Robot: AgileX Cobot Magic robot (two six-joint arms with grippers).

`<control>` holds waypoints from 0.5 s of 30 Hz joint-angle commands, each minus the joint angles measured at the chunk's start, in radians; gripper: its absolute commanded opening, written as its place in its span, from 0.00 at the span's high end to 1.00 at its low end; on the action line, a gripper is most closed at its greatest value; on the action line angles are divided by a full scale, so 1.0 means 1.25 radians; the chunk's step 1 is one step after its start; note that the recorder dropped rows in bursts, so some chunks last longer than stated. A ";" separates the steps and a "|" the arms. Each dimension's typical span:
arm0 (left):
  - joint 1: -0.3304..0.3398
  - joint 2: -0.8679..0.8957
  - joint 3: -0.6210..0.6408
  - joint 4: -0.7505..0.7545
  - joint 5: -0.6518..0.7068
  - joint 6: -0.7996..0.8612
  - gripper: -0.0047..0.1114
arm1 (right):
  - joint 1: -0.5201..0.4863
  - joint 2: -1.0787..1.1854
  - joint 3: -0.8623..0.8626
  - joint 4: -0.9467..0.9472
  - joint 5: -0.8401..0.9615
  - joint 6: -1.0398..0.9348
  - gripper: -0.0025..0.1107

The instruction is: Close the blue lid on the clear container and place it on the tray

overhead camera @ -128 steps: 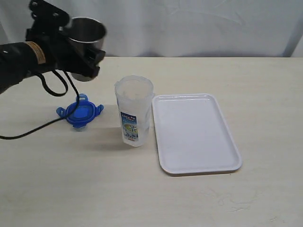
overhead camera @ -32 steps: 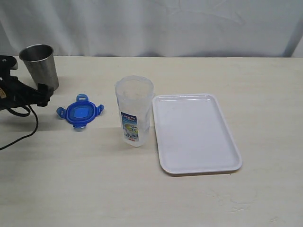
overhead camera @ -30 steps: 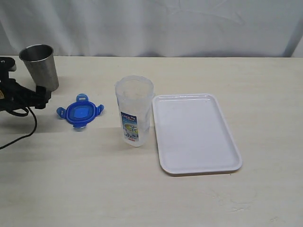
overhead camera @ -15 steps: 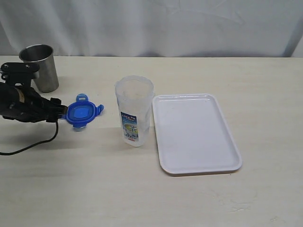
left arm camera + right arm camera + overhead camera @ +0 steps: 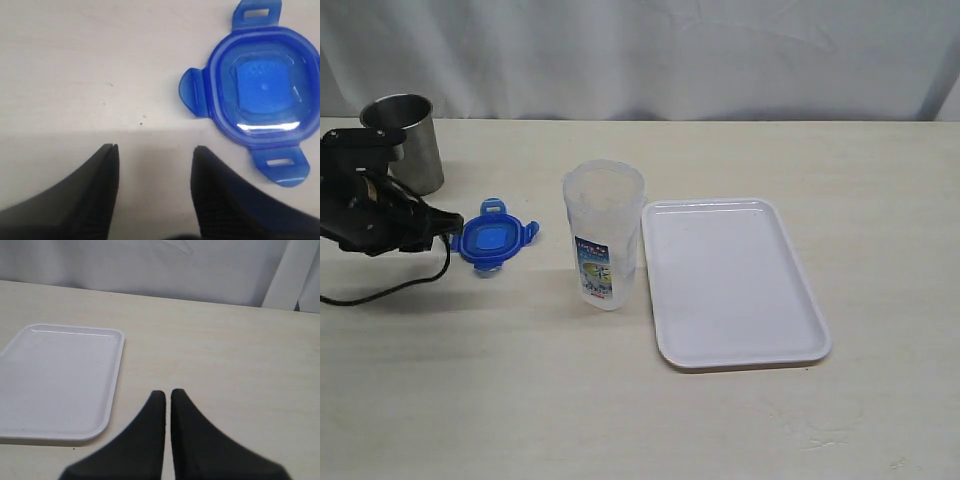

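Pale wood-grain table (image 5: 620,420) fills the scene, with a white curtain (image 5: 670,60) hanging along its far edge. Farthest left of the container (image 5: 604,235), and set further back than it, a steel cup (image 5: 405,140) stands upright near the curtain. Just in front of the cup lies the black left arm, low over the table, with a black cable (image 5: 380,292) looping from it towards the near edge. The left gripper (image 5: 156,148) points towards the container; its jaws stand apart with only bare table between them, and they grip nothing. The lid (image 5: 492,238) lies flat on the table between that gripper and the container, close to the fingertips but off to one side of the gap, as the left wrist view shows; whether a finger touches its nearest flap cannot be told. Lid and container are apart, with a strip of table between them. The container stands upright with its top open and its printed label facing the near edge. Just right of the container, very close beside it, lies the tray (image 5: 735,285), flat, its long side running away from the viewer. Farther right of the container, beyond the tray, the right gripper (image 5: 167,392) shows only in its own wrist view, above the table with its jaws together and gripping nothing.
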 commanded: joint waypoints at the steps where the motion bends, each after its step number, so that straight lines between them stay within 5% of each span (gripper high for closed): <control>1: 0.001 -0.005 -0.088 -0.203 0.119 0.209 0.54 | -0.003 -0.004 0.003 0.005 0.001 0.001 0.94; 4: 0.001 0.004 -0.142 -0.495 0.166 0.458 0.54 | -0.003 -0.004 0.003 0.005 0.001 0.001 0.94; 15: 0.088 0.037 -0.157 -0.504 0.187 0.486 0.55 | -0.003 -0.004 0.003 0.005 0.001 0.001 0.94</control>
